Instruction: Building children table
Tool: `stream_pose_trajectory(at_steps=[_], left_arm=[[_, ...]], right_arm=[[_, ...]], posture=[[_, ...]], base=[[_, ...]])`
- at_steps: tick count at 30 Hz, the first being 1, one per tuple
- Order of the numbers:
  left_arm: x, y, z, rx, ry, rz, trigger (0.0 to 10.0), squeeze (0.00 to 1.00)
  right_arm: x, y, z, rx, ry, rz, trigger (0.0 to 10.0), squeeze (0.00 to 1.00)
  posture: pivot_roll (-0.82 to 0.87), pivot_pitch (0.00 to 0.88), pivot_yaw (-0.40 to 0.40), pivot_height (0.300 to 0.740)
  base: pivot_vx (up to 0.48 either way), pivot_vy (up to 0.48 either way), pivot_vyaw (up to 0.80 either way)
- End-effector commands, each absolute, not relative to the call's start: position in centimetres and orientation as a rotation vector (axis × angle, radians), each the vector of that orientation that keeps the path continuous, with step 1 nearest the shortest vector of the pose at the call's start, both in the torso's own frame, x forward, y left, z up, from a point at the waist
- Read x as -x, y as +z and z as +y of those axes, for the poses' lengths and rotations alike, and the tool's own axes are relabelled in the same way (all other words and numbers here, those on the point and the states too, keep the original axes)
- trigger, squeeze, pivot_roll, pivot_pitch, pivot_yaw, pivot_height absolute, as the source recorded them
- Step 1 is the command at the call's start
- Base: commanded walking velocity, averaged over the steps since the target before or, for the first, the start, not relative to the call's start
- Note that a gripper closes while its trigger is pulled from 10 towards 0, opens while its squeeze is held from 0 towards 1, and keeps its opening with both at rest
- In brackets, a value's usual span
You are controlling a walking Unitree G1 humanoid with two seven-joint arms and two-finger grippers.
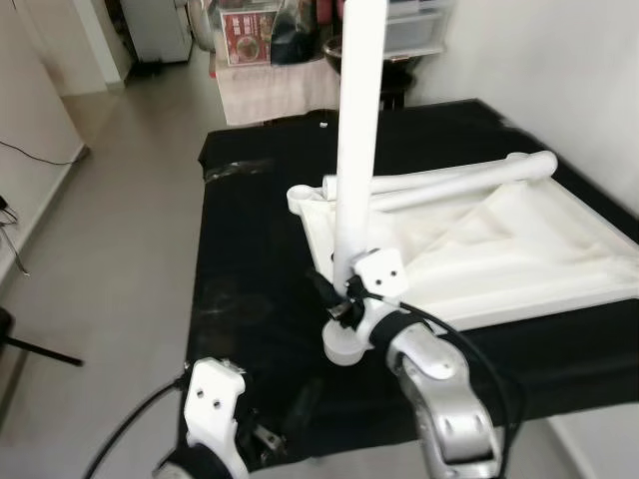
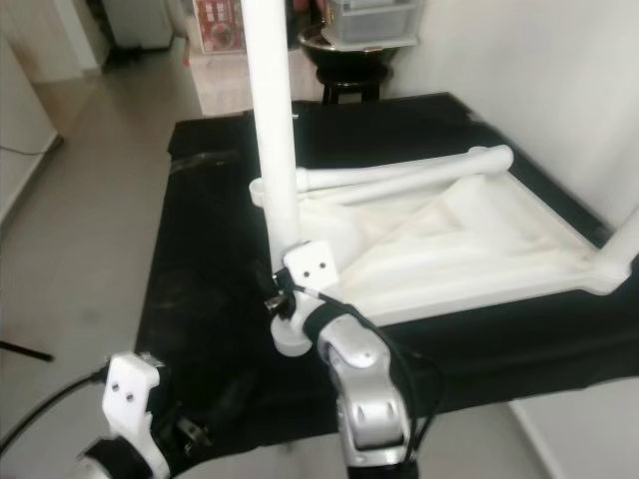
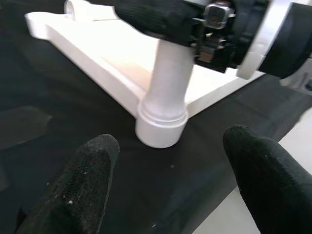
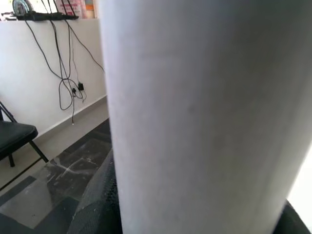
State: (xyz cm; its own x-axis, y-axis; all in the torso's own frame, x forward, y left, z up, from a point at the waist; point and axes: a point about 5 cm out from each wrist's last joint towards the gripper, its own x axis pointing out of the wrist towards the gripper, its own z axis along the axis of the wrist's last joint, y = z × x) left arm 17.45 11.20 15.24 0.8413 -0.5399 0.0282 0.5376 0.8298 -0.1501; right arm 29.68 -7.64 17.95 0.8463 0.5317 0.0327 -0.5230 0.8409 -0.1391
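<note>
Kids' table build: one leg going on, more legs to go

Everything sits on the big black-covered work table [image 1: 250, 249]. In the middle of it lies the white plastic square tabletop [image 1: 519, 249], flipped underside up, and two loose white tube legs [image 1: 449, 180] rest across its far edge. At the tabletop's near corner a tall white tube leg [image 1: 357, 150] stands upright in the round corner socket [image 1: 346, 344]. The right gripper [image 1: 344, 299] is clamped around that leg low down, just above the socket. The left gripper [image 3: 170, 195] hovers over the cloth just beside that same corner, fingers spread apart and holding nothing. I'd say we're early on: two legs seated or nearly so, can't tell if they're fully tight, and the loose legs aren't fitted yet.
</note>
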Motion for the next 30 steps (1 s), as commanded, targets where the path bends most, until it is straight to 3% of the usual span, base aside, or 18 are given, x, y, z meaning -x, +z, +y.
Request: stream_pose_trajectory(at_steps=[1,3,4,5,6,7,8,12,16,17,18,19,20,24,30], left_arm=[[-17.5,14.8,11.2,0.172,-0.570,0.035,10.0,0.00],[-17.6,14.8,11.2,0.170,-0.554,0.028,10.0,0.00],[-17.7,14.8,11.4,0.169,-0.537,0.022,10.0,0.00],[-17.8,14.8,11.5,0.169,-0.527,0.019,10.0,0.00],[-17.8,14.8,11.5,0.169,-0.527,0.019,10.0,0.00],[-17.8,14.8,11.5,0.169,-0.523,0.018,10.0,0.00],[-17.8,14.8,11.5,0.171,-0.525,0.017,10.0,0.00],[-17.8,14.8,11.4,0.173,-0.528,0.016,10.0,0.00],[-17.6,14.9,11.2,0.179,-0.540,0.016,10.0,0.00],[-17.6,14.9,11.2,0.179,-0.540,0.016,10.0,0.00],[-17.4,15.0,11.0,0.182,-0.544,0.016,10.0,0.00],[-17.4,15.0,11.0,0.182,-0.544,0.016,10.0,0.00],[-17.3,15.0,11.0,0.182,-0.545,0.016,10.0,0.00],[-17.2,15.1,10.9,0.183,-0.546,0.016,10.0,0.00],[-15.9,15.4,10.7,0.187,-0.548,0.030,10.0,0.00]], right_arm=[[-30.2,15.0,-8.5,0.193,0.512,0.070,0.0,0.00],[-30.3,15.0,-8.3,0.197,0.525,0.070,0.0,0.00],[-30.3,15.0,-8.1,0.199,0.533,0.072,7.9,0.00],[-30.2,15.0,-7.9,0.190,0.546,0.076,10.0,0.00],[-30.2,15.0,-7.9,0.190,0.546,0.076,10.0,0.00],[-30.1,15.2,-7.5,0.147,0.590,0.078,10.0,0.99],[-29.7,15.8,-6.7,0.106,0.658,0.069,10.0,1.00],[-29.3,16.8,-6.0,0.060,0.738,0.037,10.0,1.00],[-29.5,18.9,-6.1,0.118,1.103,-0.060,10.0,1.00],[-29.5,18.9,-6.1,0.118,1.103,-0.060,10.0,1.00],[-29.8,18.8,-6.8,0.192,1.239,-0.044,10.0,0.29],[-29.8,18.8,-6.8,0.192,1.239,-0.044,10.0,0.29],[-30.2,18.8,-7.2,0.222,1.297,-0.031,10.0,0.00],[-30.6,18.9,-7.6,0.249,1.353,-0.017,10.0,0.00],[-33.6,20.8,-7.5,0.230,1.477,0.004,10.0,0.00]], posture=[[0.04,0.100,-0.017,0.740],[0.05,0.093,-0.021,0.740],[0.05,0.093,-0.022,0.740],[0.05,0.090,-0.022,0.740],[0.05,0.090,-0.022,0.740],[0.05,0.092,-0.023,0.740],[0.05,0.092,-0.024,0.740],[0.05,0.095,-0.024,0.740],[0.05,0.108,-0.029,0.740],[0.05,0.108,-0.029,0.740],[0.06,0.119,-0.030,0.740],[0.06,0.119,-0.030,0.740],[0.07,0.125,-0.033,0.740],[0.07,0.125,-0.033,0.740],[0.11,0.182,-0.042,0.740]], base=[[0.000,0.000,0.00],[0.000,0.000,0.00],[0.000,0.000,0.00],[0.000,0.000,0.00],[0.000,0.000,0.00],[0.000,0.000,0.00],[0.000,0.000,0.00],[0.000,0.000,0.00],[0.000,0.000,0.00],[0.000,0.000,0.00],[0.000,0.000,0.00],[0.000,0.000,0.00],[0.000,0.000,0.00],[0.000,0.000,0.00],[0.000,0.000,0.00]])
